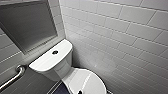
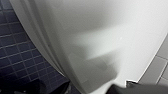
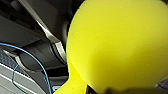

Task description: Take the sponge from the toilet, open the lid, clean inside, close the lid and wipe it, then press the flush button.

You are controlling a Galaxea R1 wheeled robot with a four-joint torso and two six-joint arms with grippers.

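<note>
From my head camera I look down into a tiled corner at the white toilet (image 1: 65,72). Its rectangular tank top sits left of centre, with a dark round flush button (image 1: 55,52) in the middle. The oval lid (image 1: 87,82) is down and lies nearer to me, right of the tank. A metal grab bar (image 1: 13,76) runs along the left wall, below a grey recessed panel (image 1: 27,22). White brick-pattern wall tiles (image 1: 120,37) cover the right side.

The sponge (image 3: 117,42) is bright yellow-green and sits right up against my right wrist camera, off the toilet. The robot's own dark body and a thin blue cable (image 3: 37,60) lie behind it. The right gripper (image 3: 110,90) shows as a dark edge under the sponge. Its fingers appear clamped on the sponge, which narrows there as if squeezed.

My left wrist camera is close over a glossy white curve of the toilet, with the dark blue tiled floor (image 2: 17,50) beside it. A dark part of the left gripper (image 2: 122,88) shows just beside that surface. I cannot tell whether it is open or closed.
</note>
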